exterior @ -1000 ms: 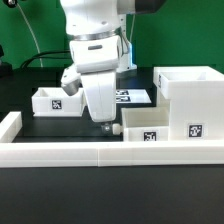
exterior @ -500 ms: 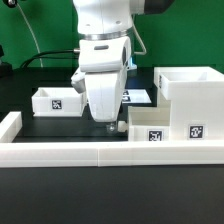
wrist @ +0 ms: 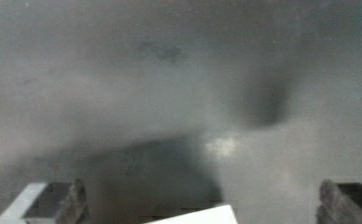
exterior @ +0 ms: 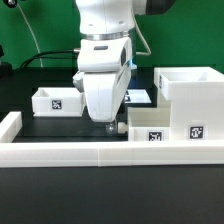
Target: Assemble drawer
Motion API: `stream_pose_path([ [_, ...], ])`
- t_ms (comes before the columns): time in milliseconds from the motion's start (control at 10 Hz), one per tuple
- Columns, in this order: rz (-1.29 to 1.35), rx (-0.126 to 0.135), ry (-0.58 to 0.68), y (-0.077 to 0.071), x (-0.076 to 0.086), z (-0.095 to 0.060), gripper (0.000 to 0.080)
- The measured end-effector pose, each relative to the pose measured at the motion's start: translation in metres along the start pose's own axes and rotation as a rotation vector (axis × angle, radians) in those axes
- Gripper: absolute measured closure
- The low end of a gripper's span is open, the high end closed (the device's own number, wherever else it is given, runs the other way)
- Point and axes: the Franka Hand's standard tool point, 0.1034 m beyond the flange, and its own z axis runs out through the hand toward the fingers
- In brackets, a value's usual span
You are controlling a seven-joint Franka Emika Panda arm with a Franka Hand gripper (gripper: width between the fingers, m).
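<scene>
The tall hollow box shell point(exterior: 190, 92) stands at the exterior view's right. One knobbed tray point(exterior: 148, 127) lies just left of it against the border wall, its knob point(exterior: 118, 128) pointing to the exterior view's left. The second tray point(exterior: 57, 100) sits at the back left. My gripper point(exterior: 104, 121) hangs low over the black table, just left of the first tray's knob. In the wrist view the gripper point(wrist: 203, 204) is open and holds nothing: its fingers point(wrist: 53, 202) stand far apart, with a blurred white corner point(wrist: 210, 216) between them.
The long low white border wall point(exterior: 90, 152) runs along the front and turns up at the left end point(exterior: 10, 125). The marker board point(exterior: 138, 97) lies flat behind the gripper. A green backdrop and cables are at the back.
My gripper has moved to the exterior view's right, toward the knob of the near tray. The near tray has slid a little to the right; the back tray and the box shell have not moved.
</scene>
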Motion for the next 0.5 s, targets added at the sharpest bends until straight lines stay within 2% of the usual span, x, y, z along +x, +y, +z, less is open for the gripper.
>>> stream_pose_path([
  [200,-0.037,0.003,-0.002,0.0000,-0.0021,-0.0001,0.0151],
  [400,-0.215,0.031,-0.017,0.0018,-0.0086,-0.0036,0.0151],
  [500,-0.231,0.034,-0.026,0.0020,-0.0083,-0.0039,0.0151],
])
